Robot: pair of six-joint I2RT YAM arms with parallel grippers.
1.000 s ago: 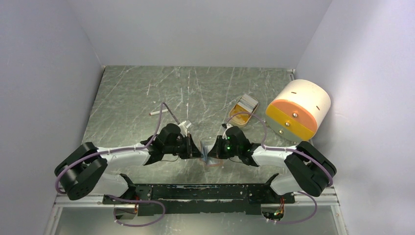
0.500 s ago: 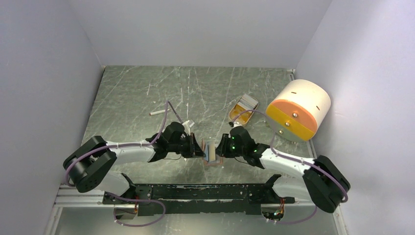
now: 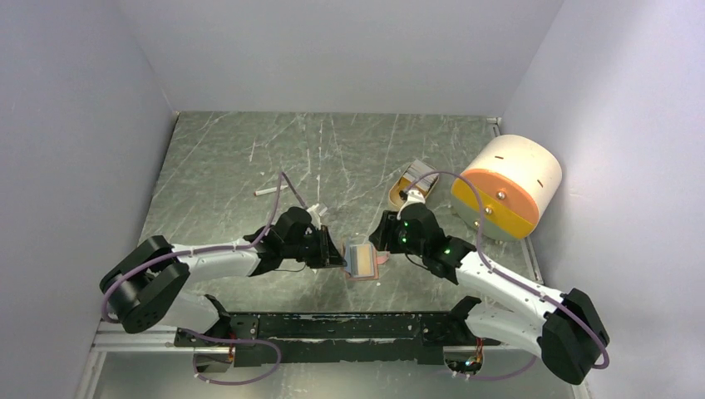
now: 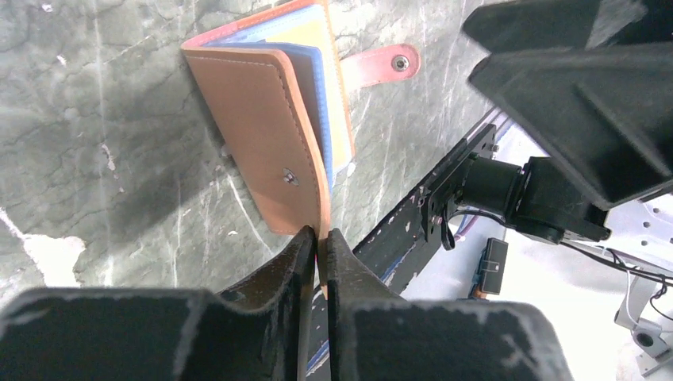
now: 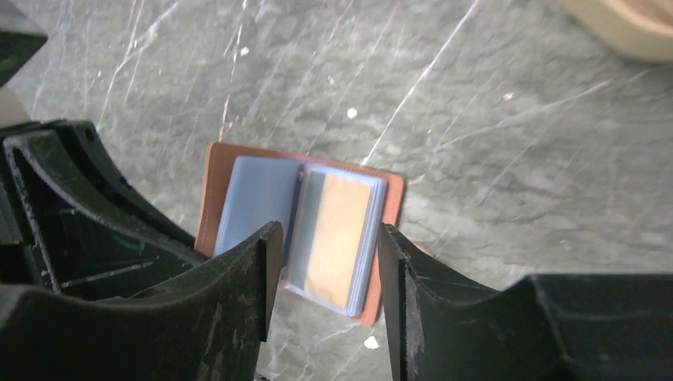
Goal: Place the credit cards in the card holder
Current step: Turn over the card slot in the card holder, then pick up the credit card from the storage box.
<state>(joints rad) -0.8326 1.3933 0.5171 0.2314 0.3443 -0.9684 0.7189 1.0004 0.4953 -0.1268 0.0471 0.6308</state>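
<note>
The card holder (image 3: pixel 363 261) is a reddish-brown leather wallet lying open on the table near the front middle. A light blue card (image 5: pixel 254 202) and an orange-yellow card (image 5: pixel 337 226) show in its sleeves. My left gripper (image 3: pixel 339 253) is shut on the edge of the holder's left cover (image 4: pixel 262 135), with its tips (image 4: pixel 320 238) pinching the leather so that this flap stands up. The snap strap (image 4: pixel 381 65) lies flat beside the holder. My right gripper (image 3: pixel 384 241) is open and empty. It hovers several centimetres up, off the holder's back right corner.
A tan oblong tray (image 3: pixel 413 187) and a big cream-and-orange cylinder (image 3: pixel 507 187) stand at the back right. A small white stick (image 3: pixel 266 190) lies at the back left. The black base rail (image 3: pixel 349 328) runs along the near edge. Walls close in on three sides.
The holder stood nearly closed between both grippers; now it lies open with cards showing. My right gripper has let go and drawn back to the right. The left still grips the cover.
</note>
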